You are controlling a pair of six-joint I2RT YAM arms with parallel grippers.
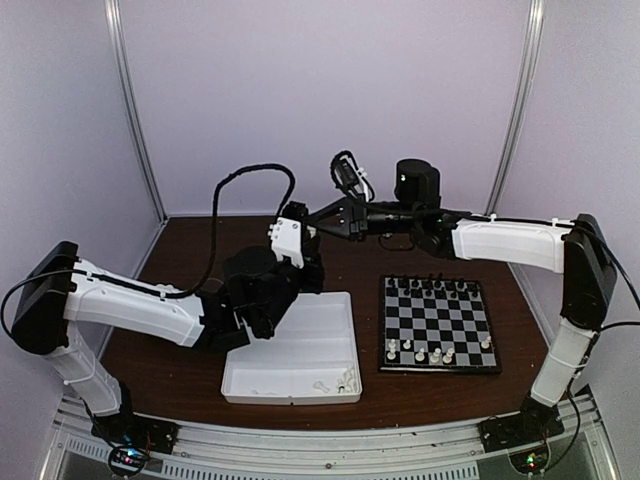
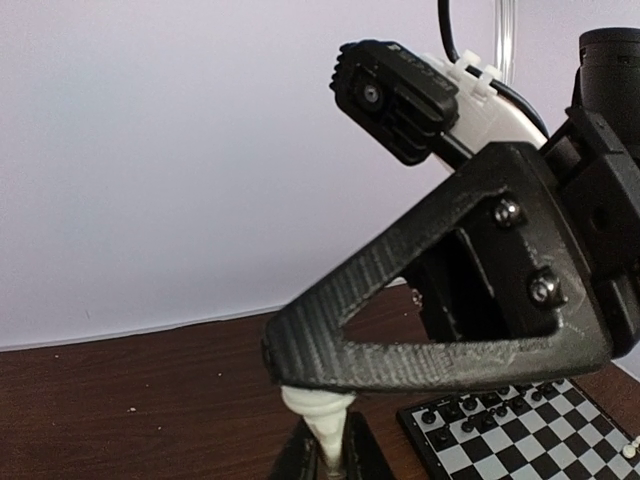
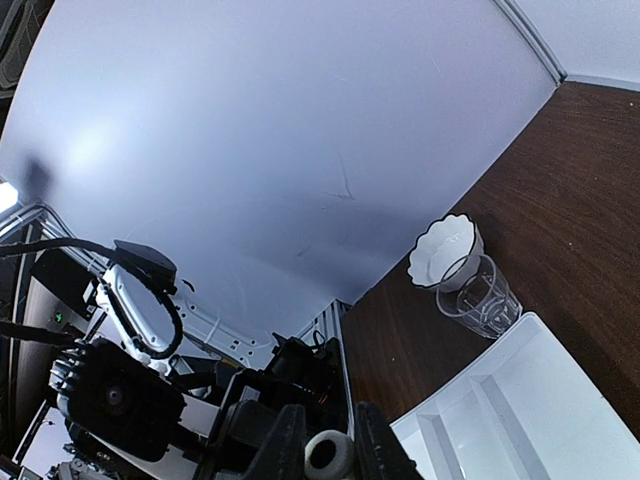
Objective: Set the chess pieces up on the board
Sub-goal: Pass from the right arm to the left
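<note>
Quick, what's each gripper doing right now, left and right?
Left gripper: fingers closed on a white chess piece.
Right gripper: fingers closed on that same piece.

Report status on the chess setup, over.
Mid-air handover: left gripper and right gripper both shut on one white chess piece. The board partly set. No obstruction seen.

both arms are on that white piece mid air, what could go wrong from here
1. The white piece is pinched at once by the left gripper and the right gripper, well above the table. If one lets go while the other has a poor hold, it may fall.
2. Both sets of fingers crowd one tiny piece, so they could bump and twist it.
3. The board already has standing pieces. Setting this one down could topple neighbours.
</note>
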